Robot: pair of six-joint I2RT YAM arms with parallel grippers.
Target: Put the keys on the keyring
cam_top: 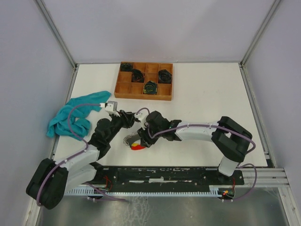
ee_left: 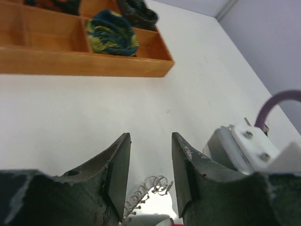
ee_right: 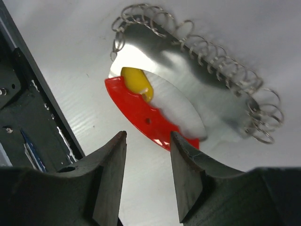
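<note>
Near the front middle of the bench [ee_left: 70, 108], the two arms meet over a small cluster of metal and plastic. The left tool [ee_left: 150, 136] is released, its dark, scuffed fingers standing apart with mostly bare white surface between them. The right tool [ee_right: 148, 136] is likewise parted and grasps nothing. Just ahead of the right tool's tips lies the keyring [ee_right: 197, 80], a shiny curved metal plate with a row of thin wire loops [ee_right: 225, 61] along its far edge. A flat red plastic crescent [ee_right: 141, 115] lies along its near edge, and part of that crescent shows through the gap between the fingers; whether they touch it cannot be told. A smooth yellow tag [ee_right: 137, 82], rounded and glossy, rests where the red piece and the plate meet; no key blade can be made out. From the left wrist, the loops and a sliver of the plate show low between its fingers. Farther back stands a wooden tray [ee_left: 84, 66] holding coiled bundles [ee_left: 113, 33], and a teal cloth [cam_top: 70, 120] lies crumpled at the left.
</note>
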